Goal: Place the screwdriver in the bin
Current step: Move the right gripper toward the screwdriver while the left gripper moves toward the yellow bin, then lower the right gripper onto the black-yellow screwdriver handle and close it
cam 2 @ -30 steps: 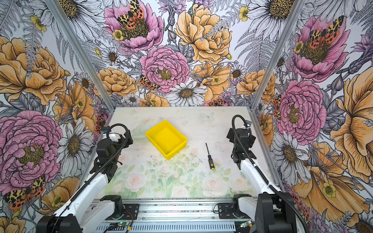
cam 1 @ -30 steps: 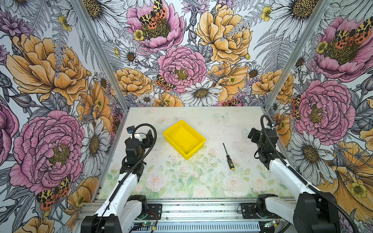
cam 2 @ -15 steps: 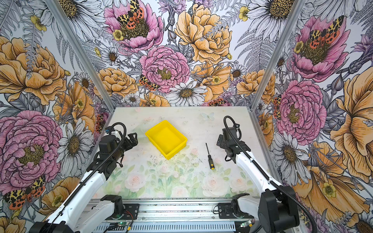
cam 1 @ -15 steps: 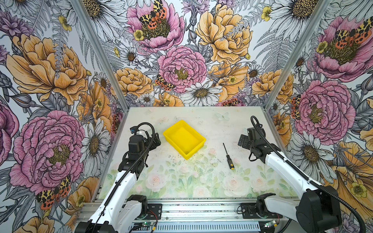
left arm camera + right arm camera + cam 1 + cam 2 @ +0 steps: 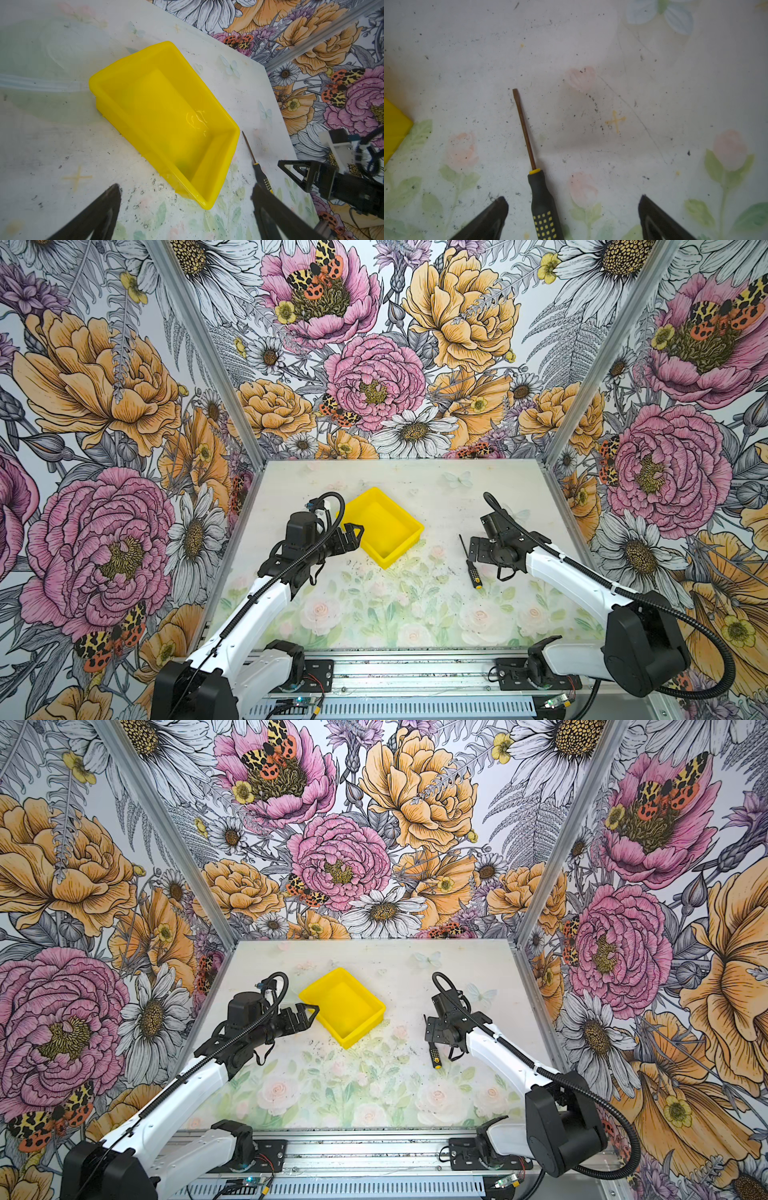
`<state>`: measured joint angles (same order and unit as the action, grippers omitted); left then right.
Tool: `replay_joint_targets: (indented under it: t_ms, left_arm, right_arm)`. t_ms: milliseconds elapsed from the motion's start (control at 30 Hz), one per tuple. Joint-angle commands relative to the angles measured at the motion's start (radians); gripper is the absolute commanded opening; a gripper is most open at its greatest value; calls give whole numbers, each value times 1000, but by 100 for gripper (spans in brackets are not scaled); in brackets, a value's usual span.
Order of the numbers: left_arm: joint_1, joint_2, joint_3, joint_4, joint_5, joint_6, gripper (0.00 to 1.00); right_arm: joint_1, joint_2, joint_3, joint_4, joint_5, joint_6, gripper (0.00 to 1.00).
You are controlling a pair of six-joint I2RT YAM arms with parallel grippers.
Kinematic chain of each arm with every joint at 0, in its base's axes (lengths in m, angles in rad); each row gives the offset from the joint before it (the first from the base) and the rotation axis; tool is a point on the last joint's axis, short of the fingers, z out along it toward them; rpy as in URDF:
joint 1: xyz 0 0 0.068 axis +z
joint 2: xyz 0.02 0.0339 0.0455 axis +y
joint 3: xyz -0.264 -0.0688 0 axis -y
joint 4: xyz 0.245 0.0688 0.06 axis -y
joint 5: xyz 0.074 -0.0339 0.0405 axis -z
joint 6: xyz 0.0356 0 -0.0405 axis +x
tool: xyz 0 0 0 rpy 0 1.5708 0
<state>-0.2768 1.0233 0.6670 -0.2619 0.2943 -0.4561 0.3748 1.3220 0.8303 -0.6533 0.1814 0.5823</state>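
flowery worktop (image 5: pixel 654 83) holds the screwdriver (image 5: pixel 538 187) off-centre beneath the wide-open right end effector (image 5: pixel 572 198), so closing could knock it rolling away from the bin (image 5: pixel 209 166).

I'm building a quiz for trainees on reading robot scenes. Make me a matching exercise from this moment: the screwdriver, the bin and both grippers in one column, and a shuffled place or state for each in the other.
Column one
1. screwdriver
2. bin
3. left gripper
4. right gripper

Column two
A. open, beside the bin's rim
B. lying flat on the table
C. open, above the screwdriver
D. yellow, nothing inside

Pairs: 1-B, 2-D, 3-A, 4-C.
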Motion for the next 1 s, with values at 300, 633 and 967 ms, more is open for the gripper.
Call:
replay_joint_targets:
  t_ms: [300,633,967]
  left_arm:
    - [-161,29,55,-17,96,120,99]
    - [-215,44,70,-18,137,151,99]
    - [-225,10,51,-38,69,162,99]
  right_arm:
    - [56,77,-28,-17,-71,6,97]
    - [72,138,-76,26,-97,-13,94]
    - [72,198,-57,34,-120,-20,79]
